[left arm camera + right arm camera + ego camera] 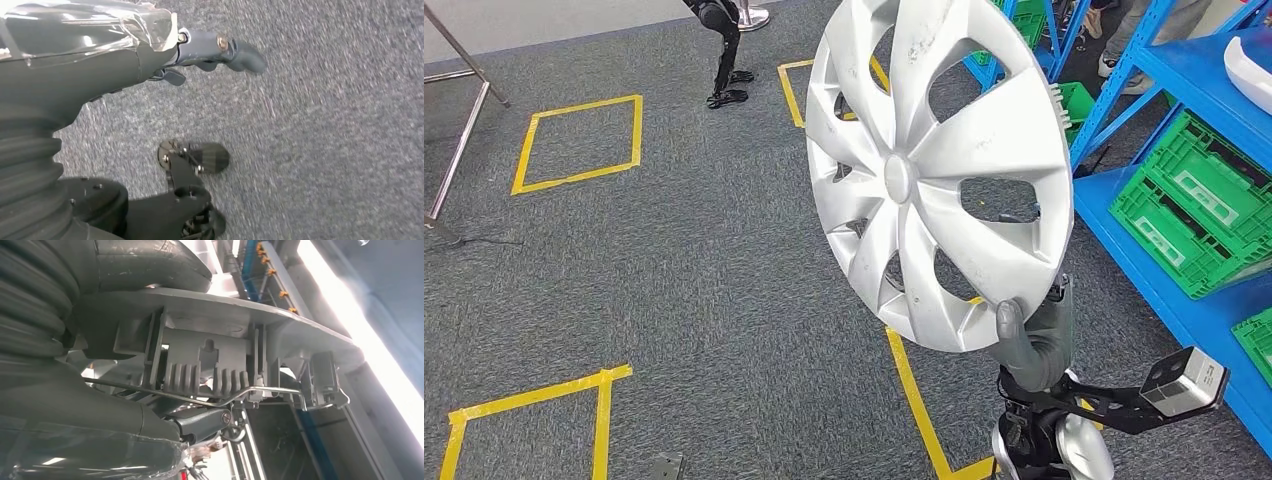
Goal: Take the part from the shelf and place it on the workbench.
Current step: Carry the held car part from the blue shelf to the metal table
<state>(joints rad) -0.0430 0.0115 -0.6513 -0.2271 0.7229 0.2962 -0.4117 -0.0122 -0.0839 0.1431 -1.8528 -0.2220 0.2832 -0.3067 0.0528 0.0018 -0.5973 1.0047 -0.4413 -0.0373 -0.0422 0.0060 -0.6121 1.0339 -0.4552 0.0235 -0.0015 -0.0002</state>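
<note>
Hubcap (939, 170) held upright by right hand (1034, 335), fingers clamped on its lower rim only; left hand (210, 55) empty, fingers loose. Risk: top-heavy disc could pivot and slip free.

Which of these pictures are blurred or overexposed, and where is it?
Head view: sharp and evenly lit, the silver plastic wheel cover clear in the right hand. Left wrist view: the grey carpet is streaked with motion blur beside the left hand. Right wrist view: bright ceiling light strips blow out to white.
</note>
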